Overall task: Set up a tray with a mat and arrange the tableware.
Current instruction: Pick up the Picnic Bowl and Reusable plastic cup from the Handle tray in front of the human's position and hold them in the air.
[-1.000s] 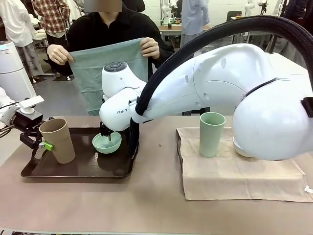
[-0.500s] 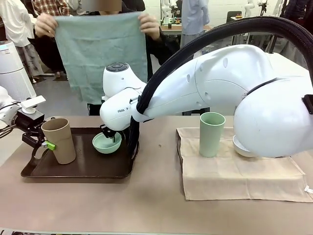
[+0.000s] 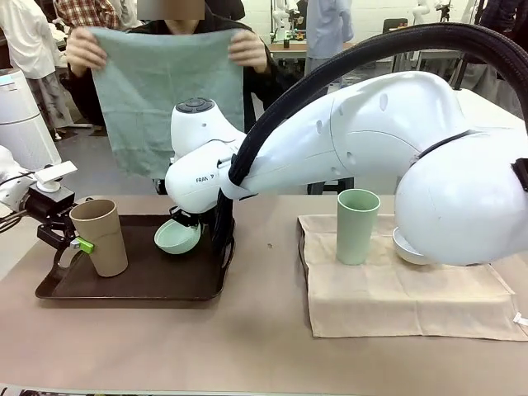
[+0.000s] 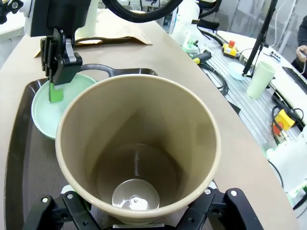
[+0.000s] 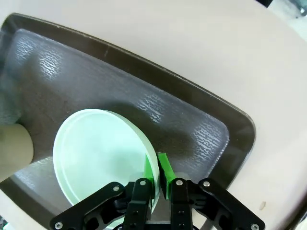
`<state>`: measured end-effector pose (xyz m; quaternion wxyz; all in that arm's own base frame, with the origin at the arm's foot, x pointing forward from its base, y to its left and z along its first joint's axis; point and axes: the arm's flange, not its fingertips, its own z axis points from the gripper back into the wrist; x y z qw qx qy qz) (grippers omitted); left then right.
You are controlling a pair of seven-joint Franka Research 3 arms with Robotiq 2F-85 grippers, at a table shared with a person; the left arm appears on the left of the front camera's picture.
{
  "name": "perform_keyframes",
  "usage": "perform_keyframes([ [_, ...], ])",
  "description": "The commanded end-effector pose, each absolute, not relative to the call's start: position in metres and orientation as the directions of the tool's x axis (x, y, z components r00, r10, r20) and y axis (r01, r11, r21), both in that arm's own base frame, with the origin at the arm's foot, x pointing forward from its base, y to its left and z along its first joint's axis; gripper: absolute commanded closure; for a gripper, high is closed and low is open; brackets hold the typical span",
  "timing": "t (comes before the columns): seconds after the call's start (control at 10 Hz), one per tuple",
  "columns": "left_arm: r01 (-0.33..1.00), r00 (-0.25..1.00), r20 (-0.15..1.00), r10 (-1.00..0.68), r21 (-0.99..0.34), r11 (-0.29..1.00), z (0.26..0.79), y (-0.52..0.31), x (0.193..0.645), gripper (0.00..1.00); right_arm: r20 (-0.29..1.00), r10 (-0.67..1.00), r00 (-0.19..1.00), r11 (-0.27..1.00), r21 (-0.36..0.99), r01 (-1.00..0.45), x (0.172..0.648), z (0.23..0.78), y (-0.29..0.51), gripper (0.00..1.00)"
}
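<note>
- On the left part of the table (image 3: 247,351), a dark brown tray (image 3: 153,280) carries the tan cup (image 3: 99,238) and the mint green bowl (image 3: 177,238).
- The left gripper (image 3: 73,244) is clamped on the tan cup low on its wall, at the tray's left end, with one green pad against the cup's side. From the left wrist, the cup's open mouth faces the camera, with black fingers (image 4: 55,213) on either side of its base.
- The right gripper (image 5: 158,173) pinches the mint green bowl's rim between its green pads (image 5: 165,167), one inside the bowl and one outside.
- That bowl hangs tilted over the tray's right part. Whether its foot touches the tray cannot be told.
- The sage green cup (image 3: 358,225) stands upright on a beige mat (image 3: 396,301) to the right of the tray, apart from it.
- The pale bluish-white bowl (image 3: 406,247) sits on the same mat near that cup, mostly hidden behind the right arm (image 3: 371,140).
- At the far side, a person holds up a grey-green cloth (image 3: 165,91) by its top corners, one hand (image 3: 247,48) at each.
- Dark letters "FRA" (image 3: 202,178) read on the right arm's wrist housing. The rest is covered by the black cable hose (image 3: 330,66).
</note>
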<state>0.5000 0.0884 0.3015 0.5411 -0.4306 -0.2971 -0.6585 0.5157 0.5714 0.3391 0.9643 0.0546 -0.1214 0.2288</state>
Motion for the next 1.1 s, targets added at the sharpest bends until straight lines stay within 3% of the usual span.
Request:
perform_keyframes([
  [0.0, 0.971, -0.044, 0.886, -0.462, -0.072, -0.229, 0.3, 0.087, 0.501, 0.71, 0.214, 0.406, 0.888, 0.906, 0.029, -0.422, 0.52, 0.327, 0.573, 1.0],
  [0.1, 0.97, -0.044, 0.885, -0.464, -0.073, -0.23, 0.3, 0.087, 0.5, 1.0, 0.208, 0.405, 0.89, 0.907, 0.028, -0.419, 0.52, 0.327, 0.572, 1.0],
  [0.4, 0.962, -0.042, 0.894, -0.446, -0.085, -0.26, 0.311, 0.091, 0.496, 1.0, 0.163, 0.394, 0.905, 0.91, 0.073, -0.409, 0.513, 0.34, 0.571, 1.0],
  [0.8, 0.966, -0.147, 0.887, -0.438, 0.034, -0.255, 0.406, 0.094, 0.456, 1.0, 0.288, 0.429, 0.856, 0.86, 0.161, -0.484, 0.45, 0.447, 0.554, 1.0],
  [1.0, 0.963, -0.22, 0.86, -0.459, 0.116, -0.245, 0.462, 0.092, 0.433, 1.0, 0.345, 0.427, 0.836, 0.867, 0.107, -0.487, 0.417, 0.492, 0.534, 1.0],
])
